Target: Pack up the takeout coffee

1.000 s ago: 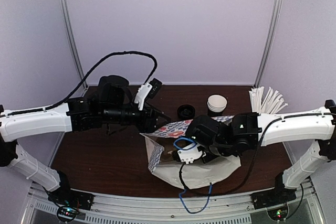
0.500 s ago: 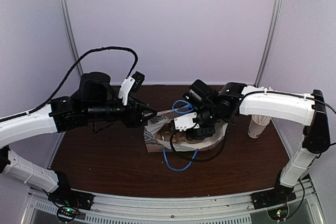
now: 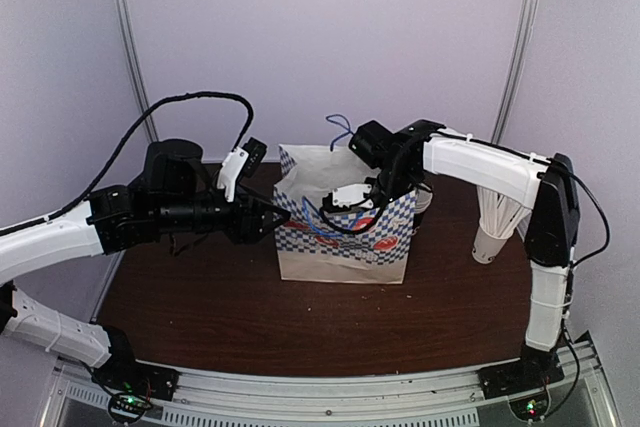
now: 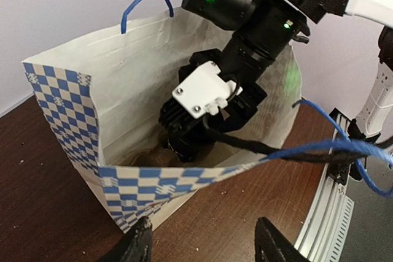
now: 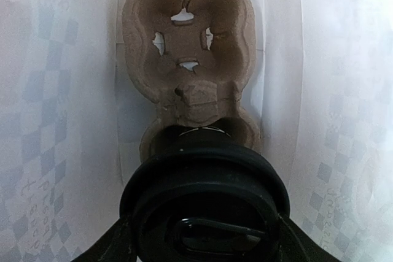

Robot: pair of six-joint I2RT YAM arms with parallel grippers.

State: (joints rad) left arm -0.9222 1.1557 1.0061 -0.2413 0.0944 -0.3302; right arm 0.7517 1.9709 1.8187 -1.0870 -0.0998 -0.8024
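- Broadly, pale lilac walls (image 3: 330,37) close in a dark brown table (image 3: 200,307), with a metal post (image 3: 130,47) running up each back corner; a white cup of straws (image 3: 495,222) stands at the right edge
- a blue-and-white checked paper bag (image 3: 345,257) stands upright mid-table, its mouth open to the ceiling
- the left gripper (image 4: 206,246) sits at the bag's left side with its fingers apart and nothing between them; I cannot tell whether it touches the paper
- the right gripper (image 5: 202,240) reaches down inside the bag, clamped on either side of the takeout coffee (image 5: 206,194)
- the coffee is low in the bag, over the near pocket of a brown pulp cup carrier (image 5: 187,47); it is upright, long axis vertical, black lid facing up, base toward the carrier; whether it is seated I cannot tell
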